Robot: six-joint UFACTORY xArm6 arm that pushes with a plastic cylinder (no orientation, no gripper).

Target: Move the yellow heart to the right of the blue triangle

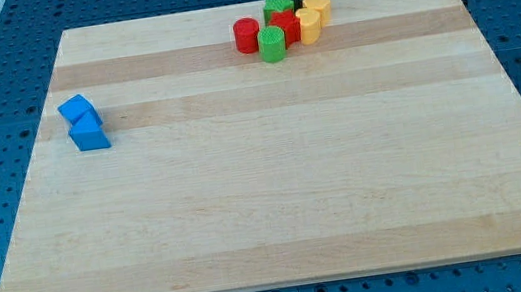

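Observation:
Two yellow blocks sit in a cluster at the view's top centre, one (318, 7) just above the other (308, 27); I cannot tell which is the heart. Two blue blocks touch at the view's left, a cube-like one (77, 110) and a wedge-like one (90, 135) just below it. My tip (300, 2) is at the top of the cluster, between the green star (277, 7) and the upper yellow block, touching or almost touching them. The blue blocks are far to the tip's left.
The cluster also holds a red cylinder (246, 35), a green cylinder (272, 44) and a red block (287, 26), packed against the yellow blocks. The wooden board (277, 194) lies on a blue perforated table; its top edge is just behind the cluster.

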